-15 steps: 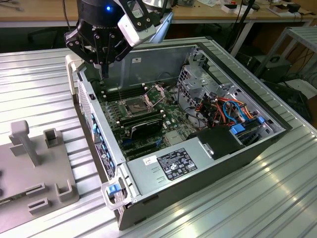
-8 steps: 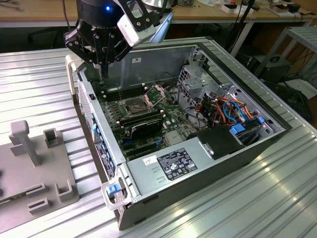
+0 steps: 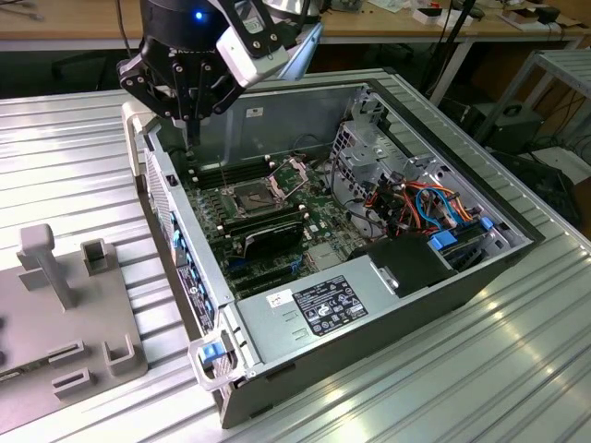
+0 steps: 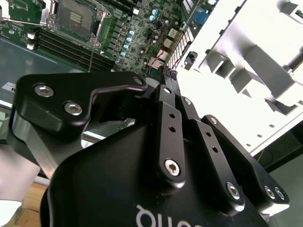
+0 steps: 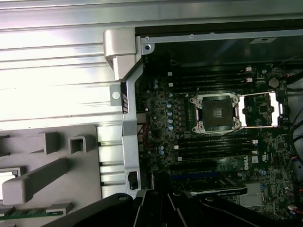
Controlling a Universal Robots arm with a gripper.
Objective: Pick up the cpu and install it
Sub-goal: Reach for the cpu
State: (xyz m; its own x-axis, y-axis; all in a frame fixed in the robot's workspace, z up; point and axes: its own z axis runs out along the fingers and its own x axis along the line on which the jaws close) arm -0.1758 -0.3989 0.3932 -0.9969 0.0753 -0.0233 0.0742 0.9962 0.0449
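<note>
My gripper (image 3: 193,138) hangs over the far corner of the open computer case (image 3: 162,198), at the exterior view's left, just inside its wall. The second wrist view shows its fingers (image 4: 166,101) drawn together to a point, so it is shut. Nothing sits between the tips. The cpu is out of view. The motherboard's square socket (image 3: 249,197) (image 5: 217,112) (image 4: 75,18) lies bare and dark. Its hinged metal frame (image 3: 294,175) (image 5: 262,109) is swung open beside it. The gripper stands short of the socket, toward the exterior view's left.
Long black memory slots (image 5: 213,142) flank the socket. A grey fixture (image 3: 65,305) (image 5: 47,165) with upright posts and slots lies on the ribbed metal table at the exterior view's left. Coloured cables (image 3: 425,198) and a power supply (image 3: 323,305) fill the case's other half.
</note>
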